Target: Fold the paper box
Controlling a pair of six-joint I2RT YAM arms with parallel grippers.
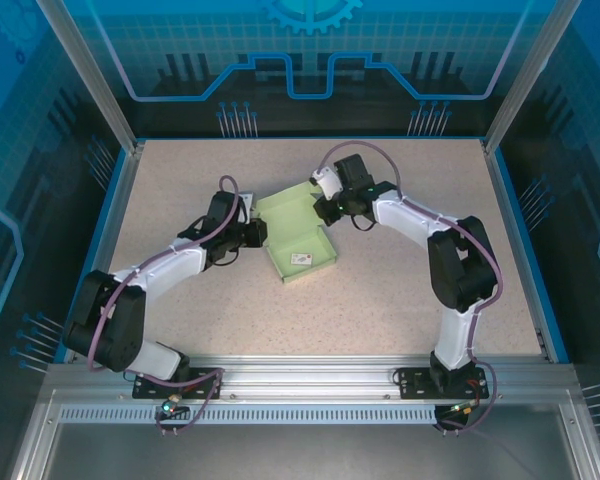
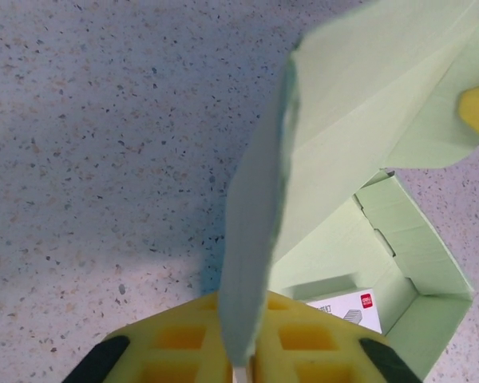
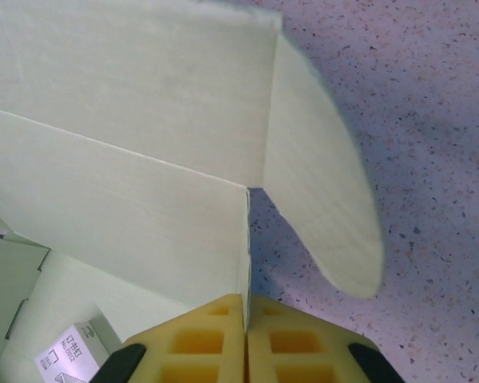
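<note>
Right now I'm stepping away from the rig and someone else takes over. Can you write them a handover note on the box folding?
Left tool: shut on a raised flap of the paper box.
Right tool: shut on the lid panel's edge, beside its rounded side flap.
Box: mid-table, between both arms, with a small white carton lying inside the tray.
Done: the tray half has its walls standing.
Left: the lid is open and its flaps are untucked. The likely next steps are folding the lid over and tucking them in.
</note>
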